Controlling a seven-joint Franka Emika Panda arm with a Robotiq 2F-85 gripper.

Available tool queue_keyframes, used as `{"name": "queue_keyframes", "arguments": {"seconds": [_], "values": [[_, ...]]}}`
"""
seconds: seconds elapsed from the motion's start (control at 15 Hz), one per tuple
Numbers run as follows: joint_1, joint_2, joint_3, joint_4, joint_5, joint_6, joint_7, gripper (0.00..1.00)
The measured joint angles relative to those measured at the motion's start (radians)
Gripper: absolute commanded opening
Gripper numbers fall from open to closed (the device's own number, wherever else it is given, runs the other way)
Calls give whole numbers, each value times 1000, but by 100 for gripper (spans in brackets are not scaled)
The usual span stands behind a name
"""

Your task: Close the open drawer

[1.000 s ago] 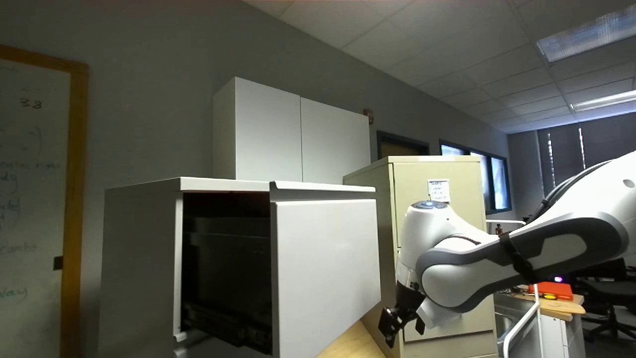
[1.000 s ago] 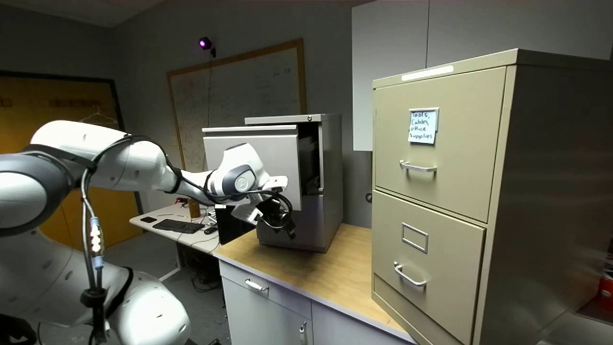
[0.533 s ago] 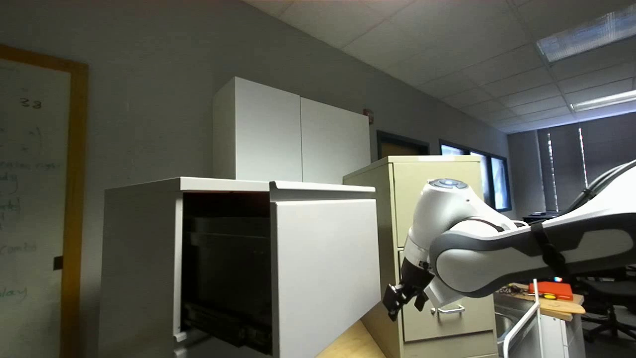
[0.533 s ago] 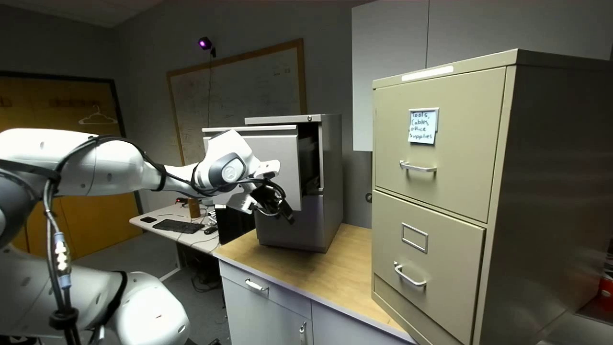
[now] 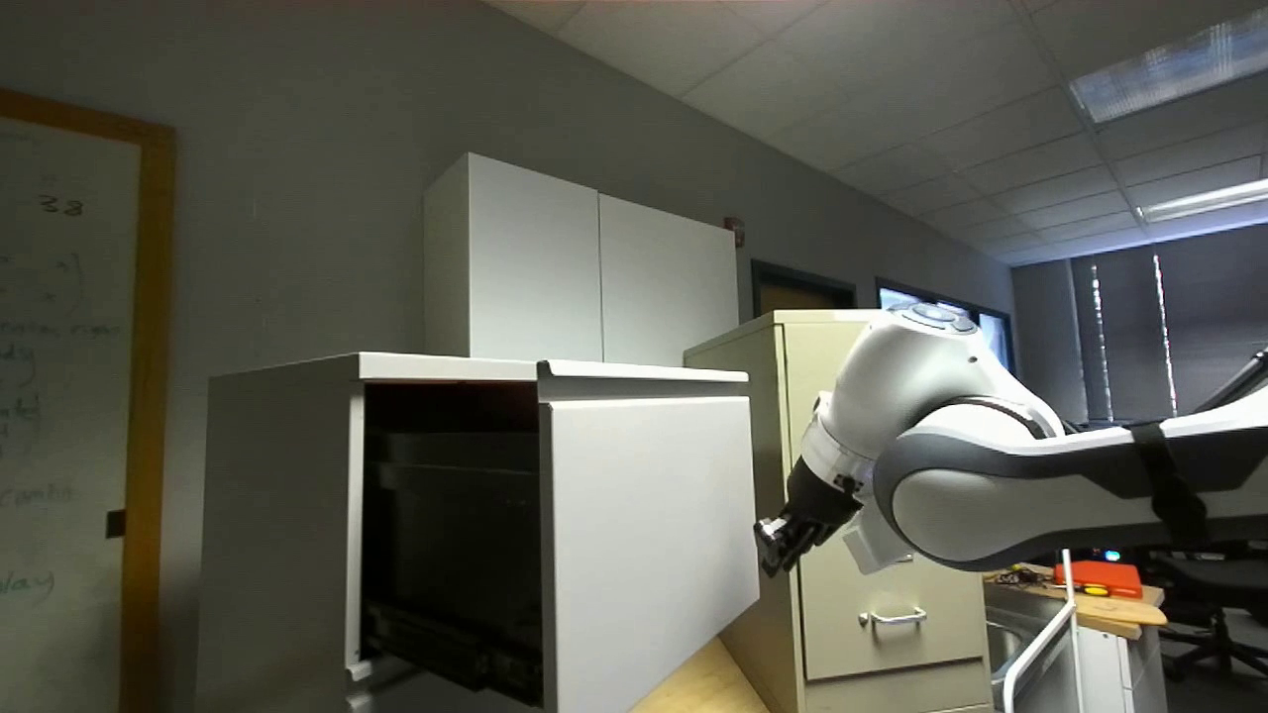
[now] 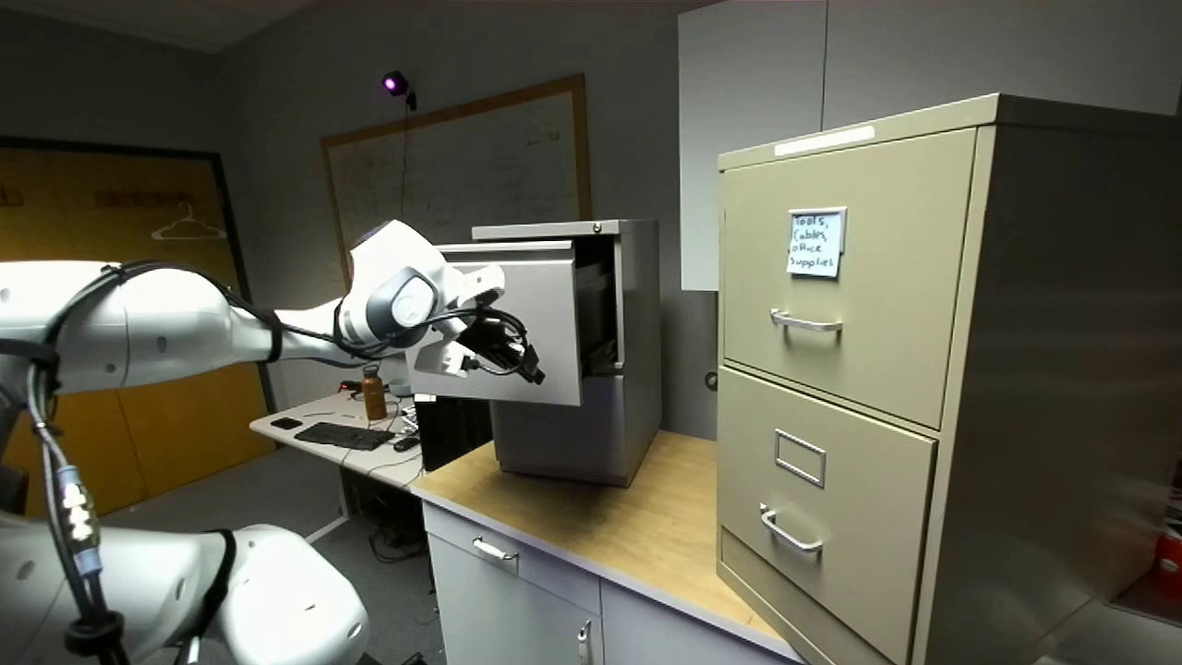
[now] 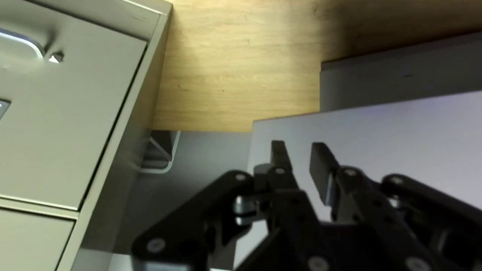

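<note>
A grey wall [image 5: 317,218] carries a wood-framed whiteboard [image 6: 462,175] and a white two-door cupboard [image 5: 535,262]; below runs a pale wooden tabletop [image 6: 679,517], and farther back a pale grey desk [image 6: 397,465] holds a black keyboard [image 6: 343,436] and a brown bottle [image 6: 374,397]. On the tabletop stands a wide white cabinet [image 5: 282,515], near a beige metal filing cabinet [image 6: 859,356] with silver handles [image 6: 805,323]. The large plain white drawer [image 5: 649,535], flat-fronted and dark inside, stands well out from the upper part of the white cabinet in both exterior views; beneath it, a lower white front [image 6: 563,439] sits flush. A white robot arm [image 5: 976,500] with grey and black trim bears a black claw [image 7: 299,150] that slants downward. In the wrist view its two dark fingers [image 7: 279,154] stand apart, the pale drawer front showing through the gap, and the claw is closing. In an exterior view the claw [image 5: 773,547] shows just beside the drawer's edge; also in an exterior view, the claw [image 6: 533,369] overlaps the drawer's face; whether they touch I cannot tell.
</note>
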Motion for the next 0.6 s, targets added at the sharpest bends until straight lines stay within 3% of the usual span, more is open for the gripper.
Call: {"name": "queue_keyframes", "arguments": {"seconds": [0.6], "values": [[33, 32, 12, 55, 6, 240, -74, 2]]}}
